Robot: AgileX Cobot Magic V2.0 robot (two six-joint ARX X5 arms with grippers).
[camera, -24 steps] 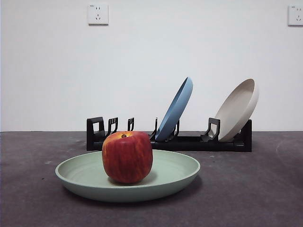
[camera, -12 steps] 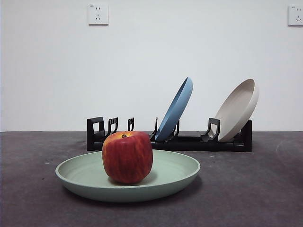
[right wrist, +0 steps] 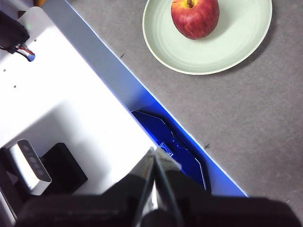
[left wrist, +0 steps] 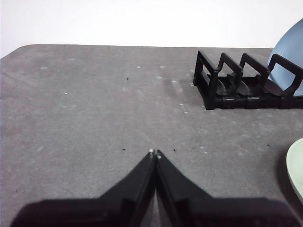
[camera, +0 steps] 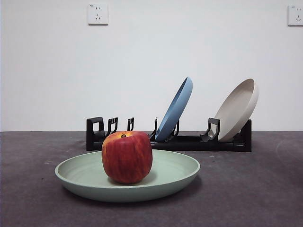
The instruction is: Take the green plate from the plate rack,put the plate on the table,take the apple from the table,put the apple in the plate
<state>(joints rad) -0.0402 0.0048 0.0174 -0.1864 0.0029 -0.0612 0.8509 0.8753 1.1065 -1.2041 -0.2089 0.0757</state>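
Observation:
The green plate point(camera: 170, 177) lies flat on the dark grey table point(camera: 246, 189) near the front, with the red apple point(camera: 127, 157) upright in its middle. The right wrist view shows the same plate point(right wrist: 227, 42) and apple point(right wrist: 195, 17) from above. The black plate rack point(camera: 189, 141) stands behind and holds a blue plate point(camera: 176, 109) and a beige plate point(camera: 237, 109). My left gripper point(left wrist: 154, 154) is shut and empty over bare table, away from the rack point(left wrist: 236, 85). My right gripper point(right wrist: 153, 156) is shut and empty, held over the table's edge, well away from the plate.
A white platform point(right wrist: 61, 104) with a blue-lit edge and a small grey device point(right wrist: 27, 165) lies beside the table in the right wrist view. The green plate's rim point(left wrist: 296, 168) shows at the left wrist view's edge. Wall sockets point(camera: 97, 14) hang on the white wall.

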